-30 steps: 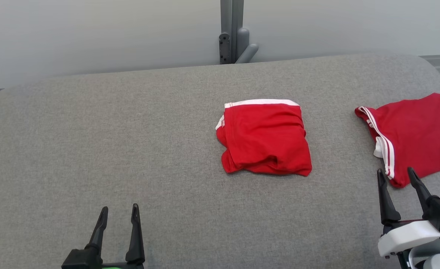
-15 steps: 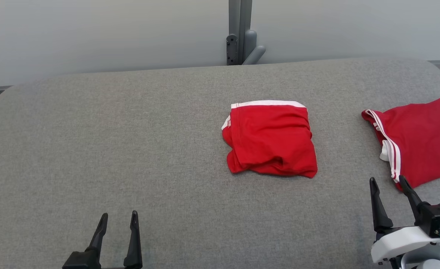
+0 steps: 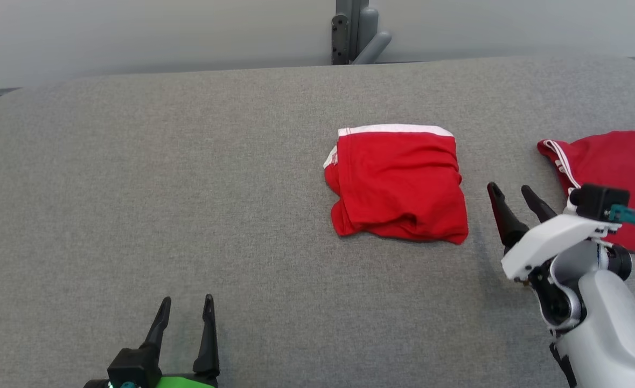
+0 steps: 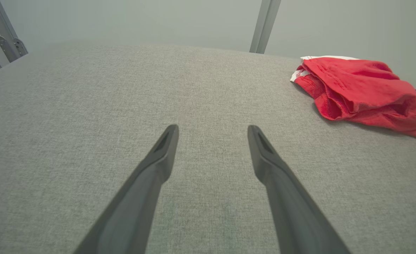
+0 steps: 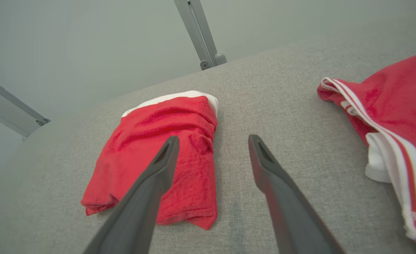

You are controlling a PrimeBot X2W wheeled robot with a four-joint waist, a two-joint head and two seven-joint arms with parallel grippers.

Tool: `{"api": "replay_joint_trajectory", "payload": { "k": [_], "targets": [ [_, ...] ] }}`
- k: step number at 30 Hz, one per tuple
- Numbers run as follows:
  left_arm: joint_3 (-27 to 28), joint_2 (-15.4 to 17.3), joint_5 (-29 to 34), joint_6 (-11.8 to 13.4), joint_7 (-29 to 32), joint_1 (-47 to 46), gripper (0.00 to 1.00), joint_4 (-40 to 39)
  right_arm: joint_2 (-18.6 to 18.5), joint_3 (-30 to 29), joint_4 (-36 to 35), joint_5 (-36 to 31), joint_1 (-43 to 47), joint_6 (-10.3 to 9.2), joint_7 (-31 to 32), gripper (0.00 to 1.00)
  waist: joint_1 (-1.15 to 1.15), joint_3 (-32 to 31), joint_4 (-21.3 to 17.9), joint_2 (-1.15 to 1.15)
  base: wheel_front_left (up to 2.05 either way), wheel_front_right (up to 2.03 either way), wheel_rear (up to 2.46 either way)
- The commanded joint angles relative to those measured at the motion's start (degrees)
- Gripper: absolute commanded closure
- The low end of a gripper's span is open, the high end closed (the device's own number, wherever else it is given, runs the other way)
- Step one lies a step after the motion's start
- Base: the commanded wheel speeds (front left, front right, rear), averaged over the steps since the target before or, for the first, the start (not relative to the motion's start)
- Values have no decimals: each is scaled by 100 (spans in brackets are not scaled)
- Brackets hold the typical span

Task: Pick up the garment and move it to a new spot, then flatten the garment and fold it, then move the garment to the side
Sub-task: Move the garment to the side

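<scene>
Grey woven cloth covers the table (image 3: 188, 188), which takes up most of the head view below a pale wall (image 3: 134, 37), with a grey post (image 3: 352, 32) at the top centre of the frame. We see the garment (image 3: 398, 183), red with a white band along its far edge, folded into a rough square a little right of the frame's centre. It lies flat on the table and neither gripper touches it. Our right gripper (image 3: 509, 187) hangs at the right of the frame, just beside the garment's right edge. Its two dark fingers are spread apart and empty, with the tips pointing up and slightly left. A narrow strip of bare table separates the nearer tip from the red cloth. In the right wrist view the garment (image 5: 151, 130) sits left of centre. The left finger's tip crosses in front of its right part and the right finger stands over bare table, so the garment's right edge falls between the two fingers. We cannot tell from that view how high the tips are above the cloth. Our left gripper (image 3: 187, 298) sits at the bottom of the head view, left of centre and well apart from the garment, its fingers likewise parted with nothing between them. The left wrist view shows bare table between those fingers and the garment (image 4: 359, 90) off at the upper right. A striped garment (image 3: 619, 156), red with white stripes, lies at the right edge of the head view beyond the right wrist, apart from the folded one.
</scene>
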Motion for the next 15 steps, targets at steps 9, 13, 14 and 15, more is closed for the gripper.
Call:
{"api": "replay_joint_trajectory", "payload": {
  "k": [9,13,14,15],
  "targets": [
    [-299,3,-40,96,-15,-559,0,114,73,-133,854,282,-1337,-3,1487,0,0,783,420,3,0,0,0],
    [-444,2,-116,151,-15,-698,0,130,79,-200,1301,126,-1658,-3,1651,0,0,939,541,3,0,0,0],
    [-476,2,-122,166,-15,-717,0,132,86,-219,1403,104,-1713,-3,1650,0,0,952,554,3,0,0,0],
    [-499,2,-139,181,-15,-735,0,136,124,-215,1503,119,-1763,-3,1674,0,0,966,564,3,0,0,0]
  ]
}}
